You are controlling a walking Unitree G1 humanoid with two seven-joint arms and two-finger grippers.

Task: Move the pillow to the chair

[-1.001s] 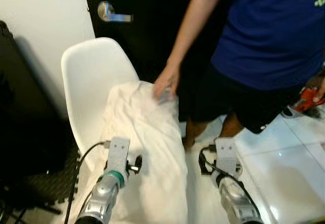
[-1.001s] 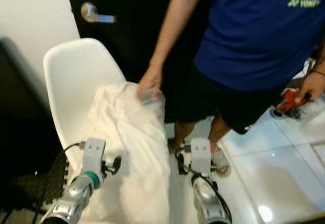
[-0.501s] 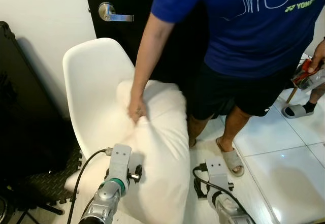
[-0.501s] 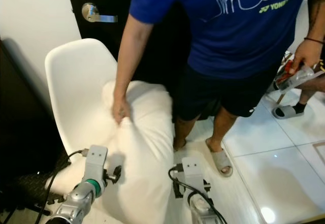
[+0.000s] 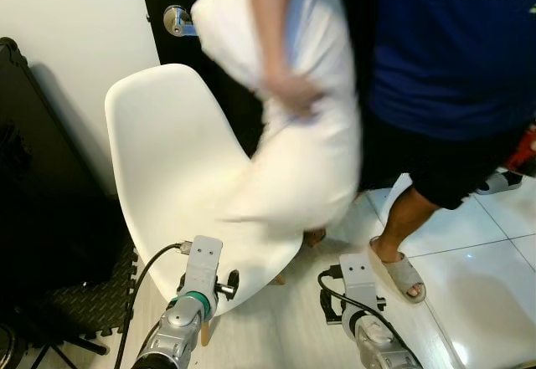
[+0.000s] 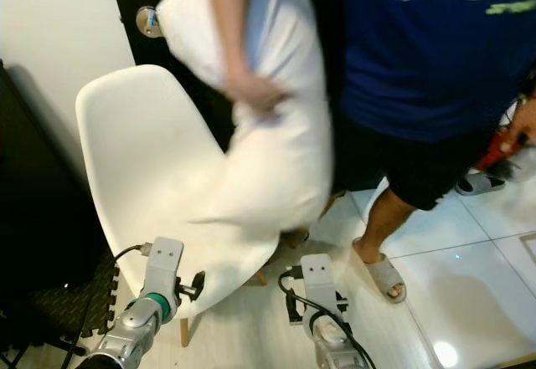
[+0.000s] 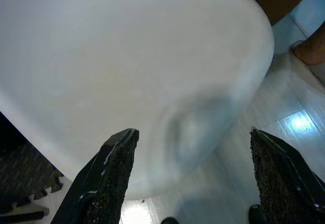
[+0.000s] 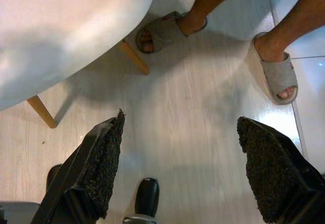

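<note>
A person in a blue shirt holds the white pillow [image 5: 306,135] up in the air with one hand [image 5: 289,93], above and to the right of the white shell chair [image 5: 167,168]. The chair's seat is bare. My left gripper [image 7: 192,135] is open, low at the seat's front edge, with the seat [image 7: 127,61] just past its fingers. My right gripper [image 8: 181,120] is open over the pale wood floor, beside the chair's wooden legs [image 8: 133,56]. Neither gripper touches the pillow.
The person stands close on the right, with slippered feet [image 8: 277,74] on the floor near my right gripper. A black door with a silver handle [image 5: 177,20] is behind the chair. A dark case [image 5: 33,176] and a black mat [image 5: 84,302] lie at left.
The person has lifted the pillow off the chair seat and up into the air, leaving the seat bare. My two grippers have stayed low in front of the chair.
</note>
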